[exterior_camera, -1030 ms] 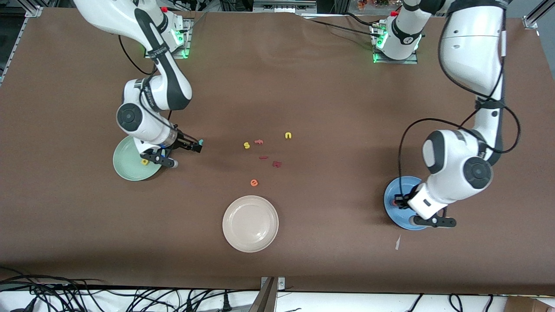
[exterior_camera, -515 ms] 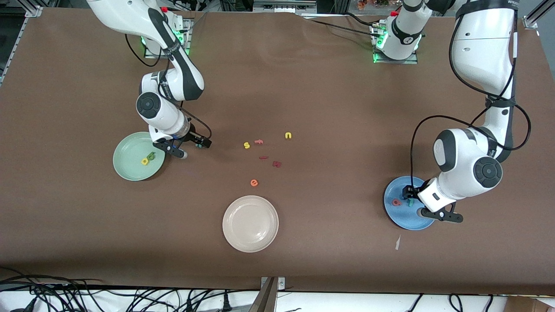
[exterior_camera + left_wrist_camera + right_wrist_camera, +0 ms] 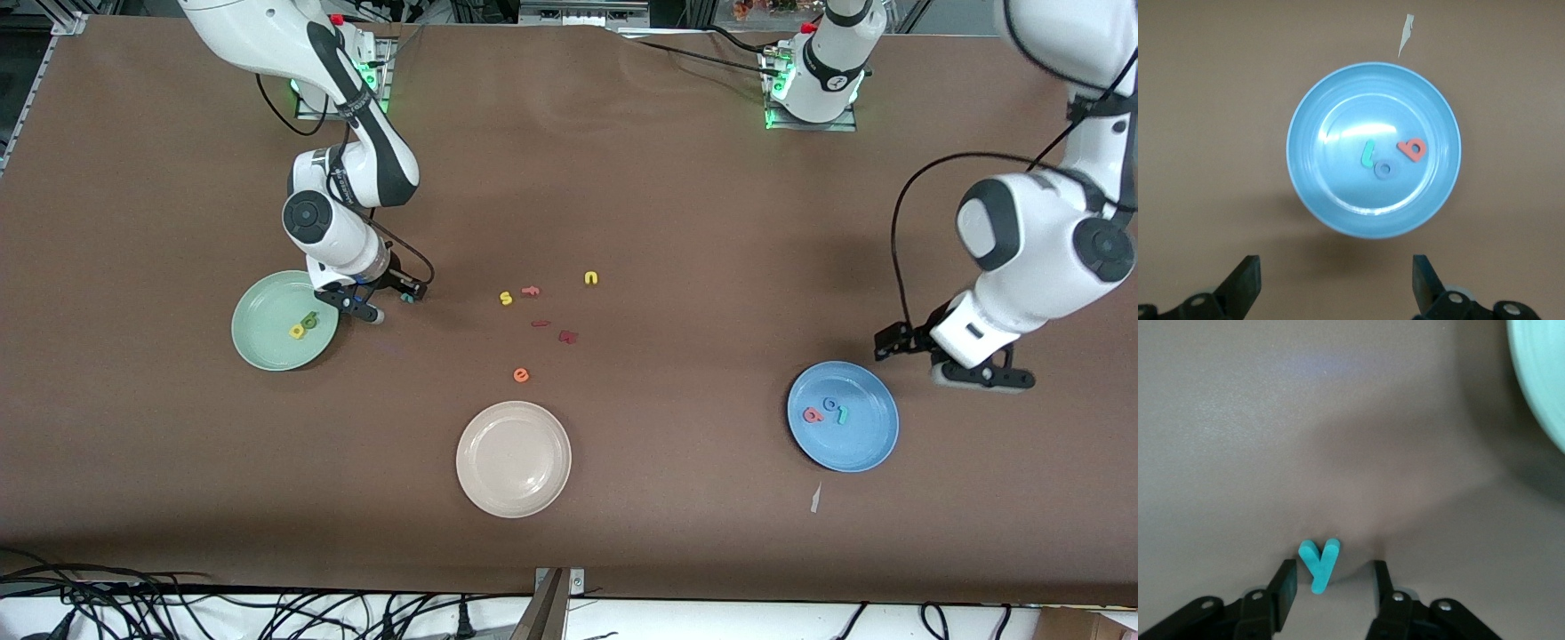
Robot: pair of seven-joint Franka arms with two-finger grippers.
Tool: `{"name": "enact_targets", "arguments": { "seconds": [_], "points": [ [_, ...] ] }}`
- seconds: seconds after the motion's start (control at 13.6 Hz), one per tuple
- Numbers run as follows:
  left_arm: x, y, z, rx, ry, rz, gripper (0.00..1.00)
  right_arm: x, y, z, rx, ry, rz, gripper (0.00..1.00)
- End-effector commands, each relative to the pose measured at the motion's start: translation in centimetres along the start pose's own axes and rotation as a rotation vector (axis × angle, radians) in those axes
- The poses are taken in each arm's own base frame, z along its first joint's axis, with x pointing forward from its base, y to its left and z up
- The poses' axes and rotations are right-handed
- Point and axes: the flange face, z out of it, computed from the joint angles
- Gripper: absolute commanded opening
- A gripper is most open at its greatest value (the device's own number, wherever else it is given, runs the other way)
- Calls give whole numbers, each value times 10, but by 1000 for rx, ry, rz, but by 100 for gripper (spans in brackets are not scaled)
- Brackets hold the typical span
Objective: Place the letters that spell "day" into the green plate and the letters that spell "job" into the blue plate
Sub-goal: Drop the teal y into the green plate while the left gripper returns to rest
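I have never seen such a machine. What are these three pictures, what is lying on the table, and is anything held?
Two white robot arms work at a brown table. One picture looks down from a high camera facing them. The other two come from cameras on the arms' wrists.

The left gripper hangs open, holding nothing, above the table beside the blue plate. In that plate lie a teal "j", a blue "o" and a red "b".

The right gripper is low beside the green plate, which holds a yellow "a" and a green "d". A teal "y" sits between its fingers, not visibly clamped.

Mid-table lie spare letters; nearer the camera stands a cream plate.
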Motion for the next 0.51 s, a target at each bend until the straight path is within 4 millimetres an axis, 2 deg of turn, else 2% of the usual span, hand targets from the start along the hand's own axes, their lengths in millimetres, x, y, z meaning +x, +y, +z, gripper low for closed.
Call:
{"name": "enact_targets", "arguments": {
  "seconds": [0.0,0.15,0.29,0.44],
  "points": [
    [-30,-7,-66,-3,82,9,100,-1,2,5,10,19,13,42],
    [-48,-3,-113,-14,44,16,100,-2,0,6,10,20,9,31],
    [-62,14,-156,36,39,22,100,-2,0,6,9,19,10,26],
    [-70,45,-191,101,-21,-26,100,-1,-1,6,10,21,10,17]
  ]
}}
